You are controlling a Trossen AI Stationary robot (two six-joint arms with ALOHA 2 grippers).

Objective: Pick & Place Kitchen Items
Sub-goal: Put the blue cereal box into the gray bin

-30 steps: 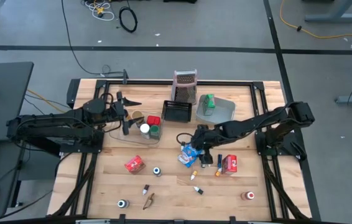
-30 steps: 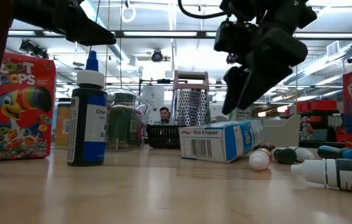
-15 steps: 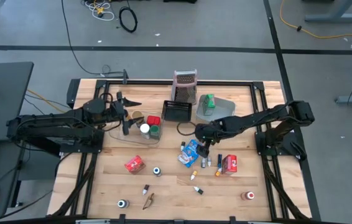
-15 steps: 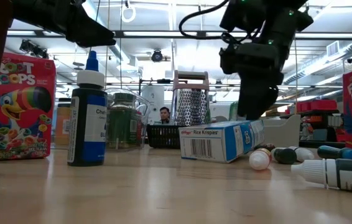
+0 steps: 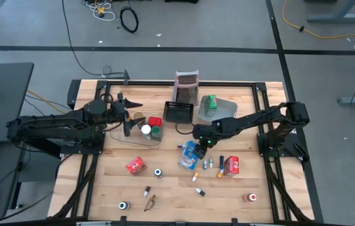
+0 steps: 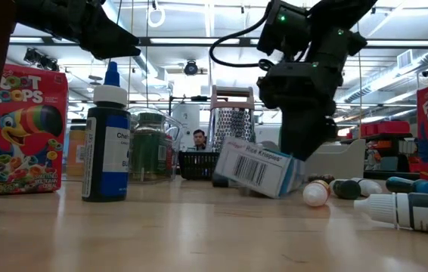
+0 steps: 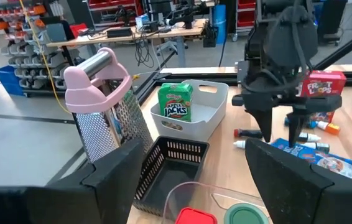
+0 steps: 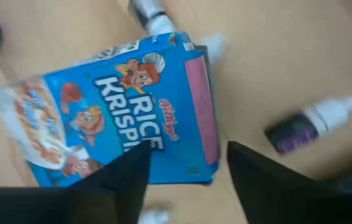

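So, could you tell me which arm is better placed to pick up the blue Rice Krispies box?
The right. Its gripper sits directly over the Rice Krispies box, fingers straddling it, while the left gripper hovers by the clear tub, away from it.

Pale wooden worktop with a black frame. Strewn across it: red packets, blue Rice Krispies packet, tiny bottles, grey tray, mesh basket, clear tub, grater.

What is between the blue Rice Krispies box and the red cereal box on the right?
In the high view, several tiny bottles lie on the wood between the blue Rice Krispies box and the red cereal box. The right gripper is at the blue box's end.
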